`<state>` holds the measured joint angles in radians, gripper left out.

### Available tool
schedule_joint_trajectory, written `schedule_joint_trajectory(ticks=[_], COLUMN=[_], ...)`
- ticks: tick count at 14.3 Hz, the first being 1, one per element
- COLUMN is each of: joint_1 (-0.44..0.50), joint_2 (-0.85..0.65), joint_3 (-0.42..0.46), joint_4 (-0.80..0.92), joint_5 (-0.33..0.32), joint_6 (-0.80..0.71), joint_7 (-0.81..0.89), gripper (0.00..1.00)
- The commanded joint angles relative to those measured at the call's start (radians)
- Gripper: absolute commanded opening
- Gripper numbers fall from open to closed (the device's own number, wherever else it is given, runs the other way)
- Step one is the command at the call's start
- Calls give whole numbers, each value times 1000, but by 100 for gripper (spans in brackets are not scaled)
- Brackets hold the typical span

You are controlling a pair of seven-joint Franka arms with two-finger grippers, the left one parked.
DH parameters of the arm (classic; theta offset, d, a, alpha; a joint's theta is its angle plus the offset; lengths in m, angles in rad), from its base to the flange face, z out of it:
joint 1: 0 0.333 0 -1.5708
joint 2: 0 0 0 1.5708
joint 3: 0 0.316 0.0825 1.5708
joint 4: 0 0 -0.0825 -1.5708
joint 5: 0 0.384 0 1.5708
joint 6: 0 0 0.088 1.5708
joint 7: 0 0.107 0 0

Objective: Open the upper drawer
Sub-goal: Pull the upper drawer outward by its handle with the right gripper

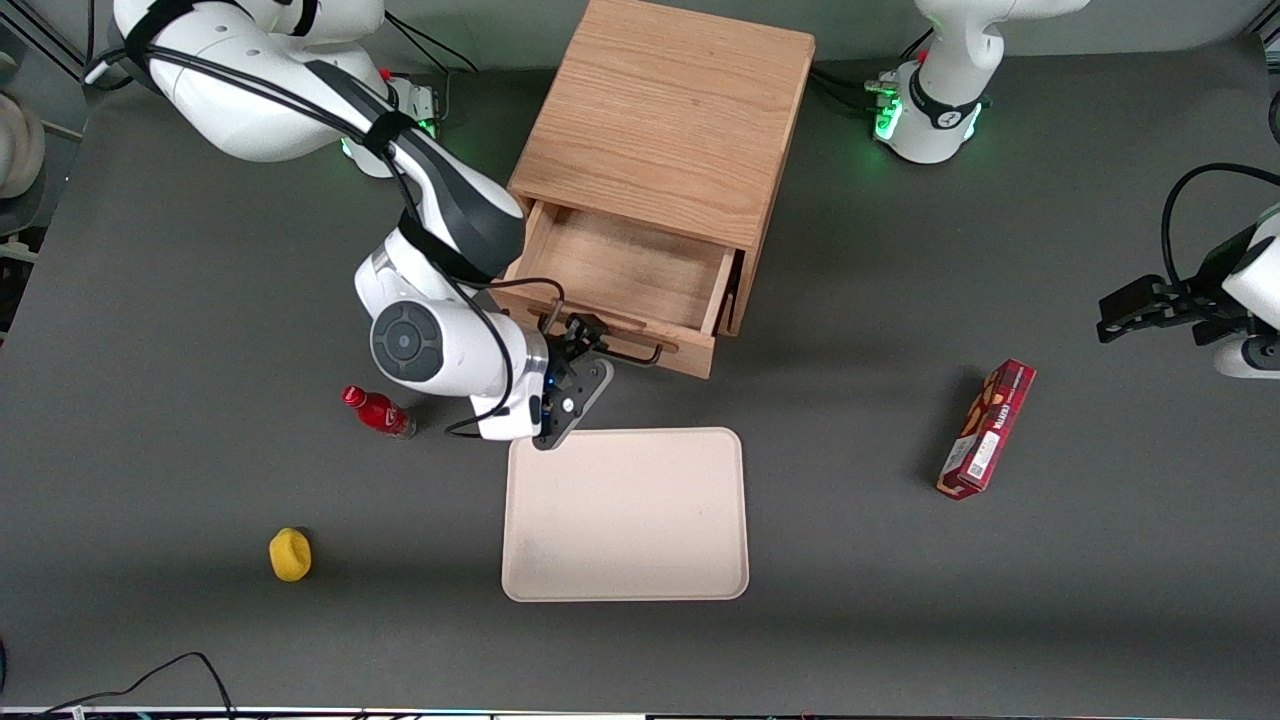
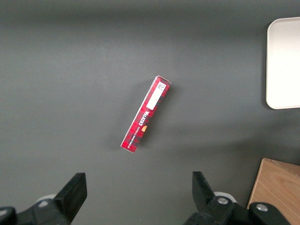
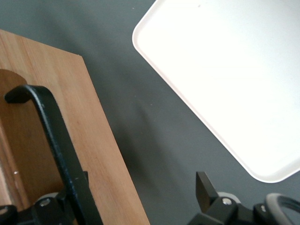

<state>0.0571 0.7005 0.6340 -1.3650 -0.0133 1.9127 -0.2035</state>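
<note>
Nearest the front camera lies the tray, and just past its far edge hangs the gripper, at the handle of the upper drawer. That drawer stands well out of the cabinet, its bare wooden floor open to view. I'd judge the task almost done: at most a little more pull is left, then getting clear of the handle.

From the front, the gripper's own body hides how it meets the handle. The right wrist view settles it. The jaws are wide apart, clamped on nothing, with the black bar running close beside one of them and the other of the fingers out over bare counter toward the tray.

Only the front view shows how far the drawer is out, along with a red bottle near the arm. The left wrist view adds just a red box toward the parked arm's end.
</note>
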Motion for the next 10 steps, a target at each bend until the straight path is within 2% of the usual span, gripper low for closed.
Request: schedule_joint_trajectory(ticks=[1,10], joint_1=[10,9], joint_2=[47,47], joint_3=[-8,-36], joint_4=[87,164], joint_5=[-45,-43], joint_6=[-76,-156], joint_7=[-4,-53], gripper=[100,100])
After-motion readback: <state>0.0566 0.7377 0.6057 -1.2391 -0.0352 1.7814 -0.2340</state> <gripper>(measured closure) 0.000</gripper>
